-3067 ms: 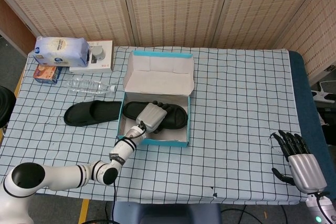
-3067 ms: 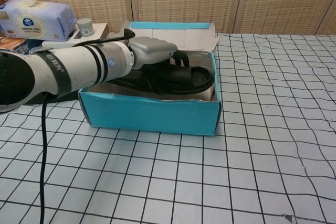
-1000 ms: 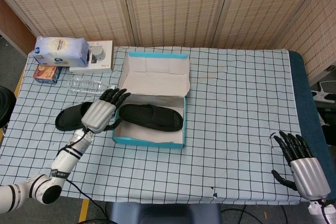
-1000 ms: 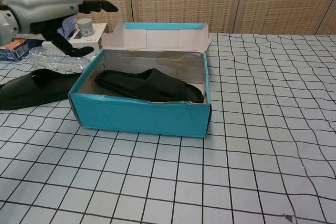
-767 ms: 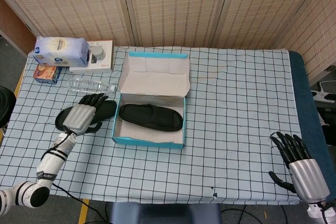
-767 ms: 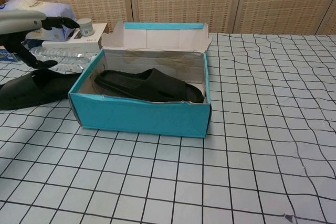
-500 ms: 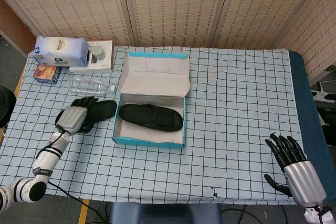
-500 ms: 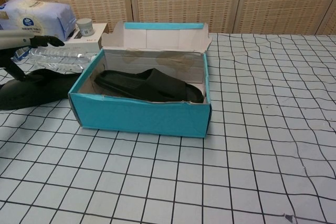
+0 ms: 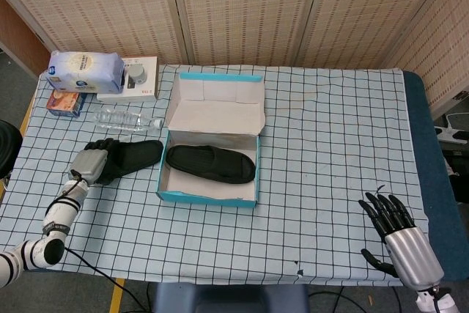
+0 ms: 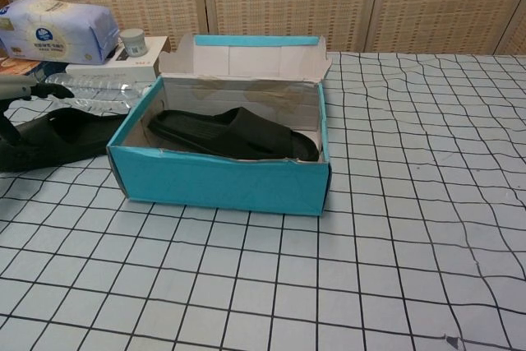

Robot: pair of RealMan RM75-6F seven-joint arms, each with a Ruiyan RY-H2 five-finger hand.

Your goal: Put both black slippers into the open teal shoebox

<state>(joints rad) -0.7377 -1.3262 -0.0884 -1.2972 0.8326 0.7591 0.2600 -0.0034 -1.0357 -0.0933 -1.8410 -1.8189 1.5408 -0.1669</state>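
The open teal shoebox (image 9: 207, 196) (image 10: 222, 180) stands left of the table's middle, lid flap up at the back. One black slipper (image 9: 211, 164) (image 10: 234, 133) lies flat inside it. The other black slipper (image 9: 132, 157) (image 10: 66, 139) lies on the cloth just left of the box. My left hand (image 9: 91, 164) (image 10: 18, 90) hovers over that slipper's left end with fingers spread above the sole and the thumb low beside it, holding nothing. My right hand (image 9: 398, 242), seen only in the head view, sits at the table's near right edge, fingers apart and empty.
A clear plastic bottle (image 9: 128, 120) (image 10: 90, 88) lies just behind the outer slipper. Further back left are a tissue pack (image 9: 85, 71) (image 10: 56, 30), a white box (image 9: 130, 86) with a small jar (image 10: 131, 41) on it, and an orange packet (image 9: 64, 102).
My left hand left the slipper in the box, drew out leftward and came down over the outer slipper's left end. The box shifted slightly left. My right hand drifted a little left.
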